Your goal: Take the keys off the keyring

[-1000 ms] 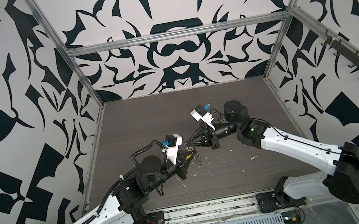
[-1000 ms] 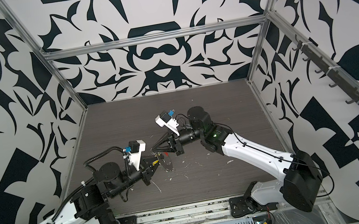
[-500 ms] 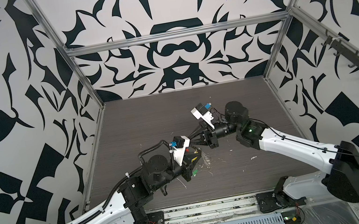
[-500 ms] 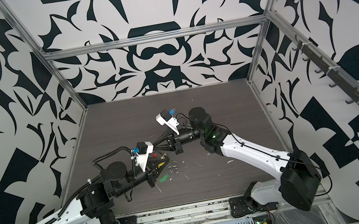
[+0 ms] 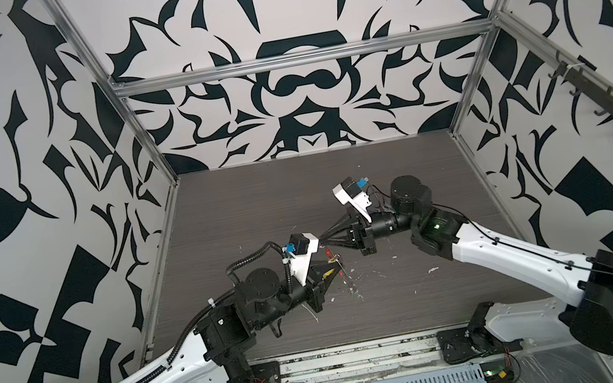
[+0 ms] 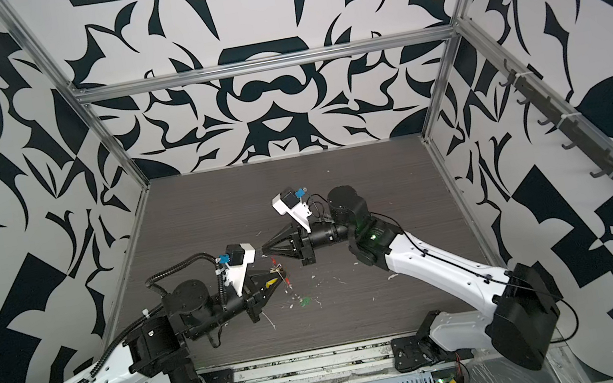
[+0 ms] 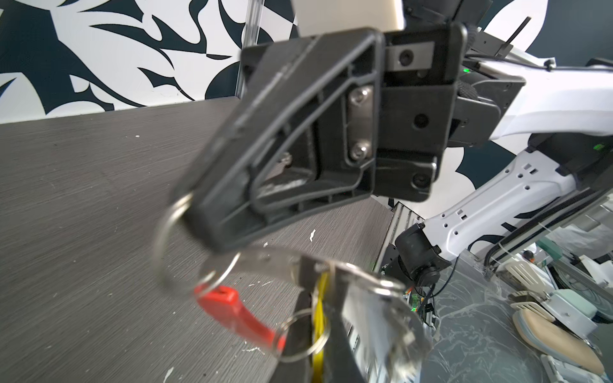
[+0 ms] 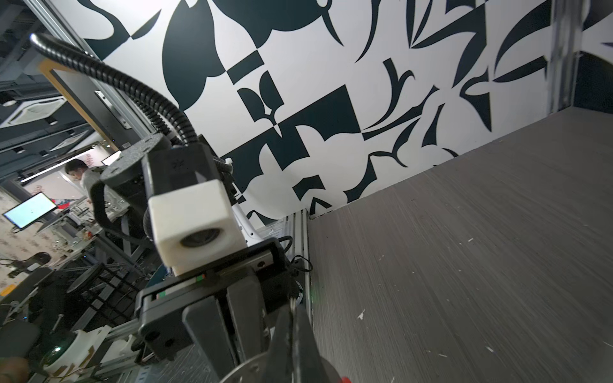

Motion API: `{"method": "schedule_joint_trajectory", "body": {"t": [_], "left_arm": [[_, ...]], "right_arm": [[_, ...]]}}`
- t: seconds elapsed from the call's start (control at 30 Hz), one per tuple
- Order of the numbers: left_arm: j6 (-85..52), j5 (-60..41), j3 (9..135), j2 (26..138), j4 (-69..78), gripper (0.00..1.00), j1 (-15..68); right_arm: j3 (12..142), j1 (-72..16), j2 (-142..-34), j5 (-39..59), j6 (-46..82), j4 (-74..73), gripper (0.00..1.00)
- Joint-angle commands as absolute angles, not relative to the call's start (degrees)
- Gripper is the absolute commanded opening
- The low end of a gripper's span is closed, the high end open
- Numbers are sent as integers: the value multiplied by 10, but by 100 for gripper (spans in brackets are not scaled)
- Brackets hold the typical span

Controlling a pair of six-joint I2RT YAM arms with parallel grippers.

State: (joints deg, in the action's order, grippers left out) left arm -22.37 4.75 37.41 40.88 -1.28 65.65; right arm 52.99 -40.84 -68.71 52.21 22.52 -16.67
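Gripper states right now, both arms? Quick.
Left gripper: shut on the small yellow plastic key tag.
Right gripper: shut on the large thin wire keyring loop.

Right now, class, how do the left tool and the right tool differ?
The left tool clamps the yellow key tag; the right tool pinches the keyring by its wire. In both top views the left tool points rightward, the right tool leftward. Both are shut, tips close together.
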Motion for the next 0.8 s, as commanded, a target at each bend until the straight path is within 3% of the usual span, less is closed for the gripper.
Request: {"method": "schedule_joint_trajectory", "body": {"t": [0.0, 0.27, 0.77], "left_arm": [[-243, 71, 364, 386, -19, 0, 658], [-276, 125, 337, 357, -49, 0, 659], [-310, 292, 325, 378, -92, 0, 658]], "right_arm": [[509, -395, -649, 470, 201, -147, 0], [471, -388, -585, 378, 170, -85, 0], [421, -388, -540, 329, 181, -72, 0]]}}
